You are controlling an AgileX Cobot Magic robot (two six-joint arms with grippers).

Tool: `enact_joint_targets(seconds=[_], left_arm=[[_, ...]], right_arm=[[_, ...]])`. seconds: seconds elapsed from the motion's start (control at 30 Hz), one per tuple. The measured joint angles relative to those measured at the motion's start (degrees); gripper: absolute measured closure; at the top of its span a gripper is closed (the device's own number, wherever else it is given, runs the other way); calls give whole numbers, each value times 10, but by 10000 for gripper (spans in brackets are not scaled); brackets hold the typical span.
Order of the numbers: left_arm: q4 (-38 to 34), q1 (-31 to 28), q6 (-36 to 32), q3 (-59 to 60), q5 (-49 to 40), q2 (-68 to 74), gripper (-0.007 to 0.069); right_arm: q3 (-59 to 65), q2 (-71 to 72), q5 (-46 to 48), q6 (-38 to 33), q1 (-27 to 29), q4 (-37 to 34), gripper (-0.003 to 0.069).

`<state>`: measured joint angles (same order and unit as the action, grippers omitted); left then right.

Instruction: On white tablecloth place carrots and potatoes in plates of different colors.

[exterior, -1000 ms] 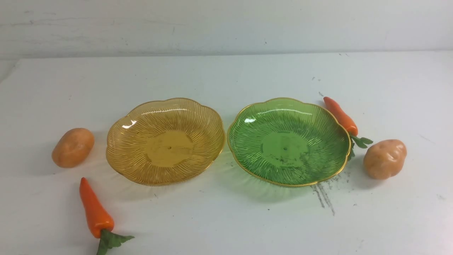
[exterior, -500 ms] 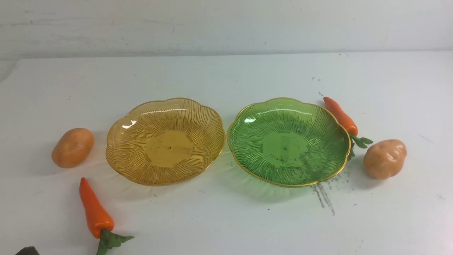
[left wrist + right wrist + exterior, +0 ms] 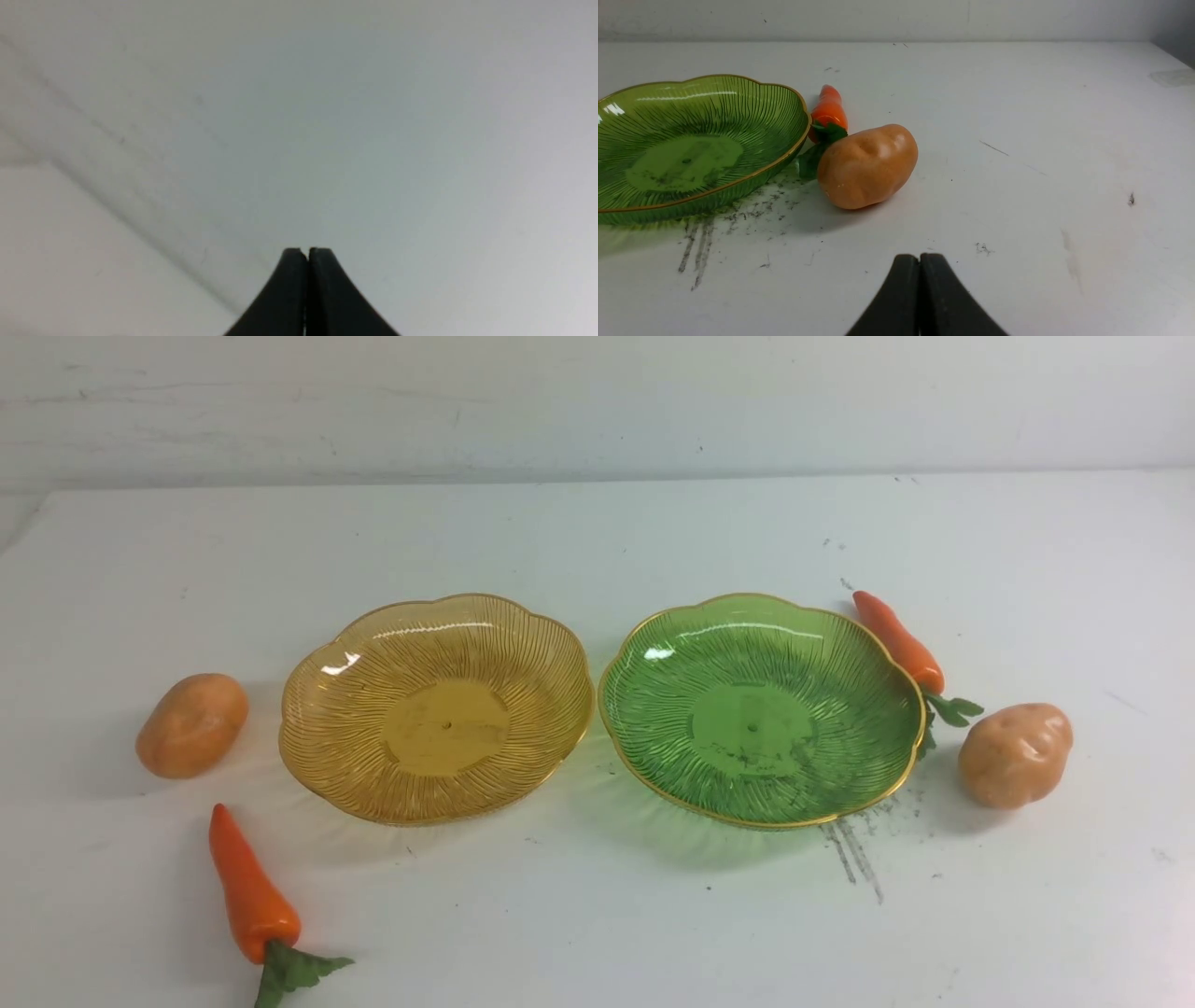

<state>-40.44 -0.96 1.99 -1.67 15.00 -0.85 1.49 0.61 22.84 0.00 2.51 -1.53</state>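
At frame centre on white tablecloth [image 3: 597, 915], amber-yellow ribbed plastic plate [image 3: 436, 709] beside green ribbed plate [image 3: 761, 709], both empty; orange toy carrot [image 3: 250, 887], tan egg-shaped potato [image 3: 191, 724] left, second carrot [image 3: 898, 639], second potato [image 3: 1015, 754] right; left gripper [image 3: 307, 252], right gripper [image 3: 919, 256] pressed closed, holding nothing.

**Scuffed pale wall, soft light**

A plain off-white wall [image 3: 597, 401] runs across the far side, marked with faint grey streaks and a few dark specks. Light is soft and even, brightest toward the near right.

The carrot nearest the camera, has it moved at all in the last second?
No. The carrot sits just where it was, the same gap from the amber plate.
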Motion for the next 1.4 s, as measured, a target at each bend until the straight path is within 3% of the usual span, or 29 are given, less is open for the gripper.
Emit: enact_joint_targets(seconds=[0.2, 0.4, 0.43, 0.5, 0.53, 0.67, 0.8, 1.07, 1.4], left_arm=[[62, 0, -20, -118, -47, 2, 634], [148, 0, -51, -281, -256, 57, 634], [174, 0, -57, -335, -384, 92, 634], [195, 1, -58, -380, -505, 133, 634], [212, 1, -58, -414, -621, 177, 634], [241, 1, -59, -437, -791, 276, 634], [276, 1, -59, -437, -820, 355, 634], [294, 1, -56, -443, -747, 479, 634], [295, 1, -49, -553, -776, 718, 634]], right_arm=[[0, 0, 0, 0, 0, 0, 674], [0, 0, 0, 0, 0, 0, 674], [0, 0, 0, 0, 0, 0, 674], [0, 0, 0, 0, 0, 0, 674], [0, 0, 0, 0, 0, 0, 674], [0, 0, 0, 0, 0, 0, 674], [0, 0, 0, 0, 0, 0, 674], [0, 0, 0, 0, 0, 0, 674], [0, 0, 0, 0, 0, 0, 674]])
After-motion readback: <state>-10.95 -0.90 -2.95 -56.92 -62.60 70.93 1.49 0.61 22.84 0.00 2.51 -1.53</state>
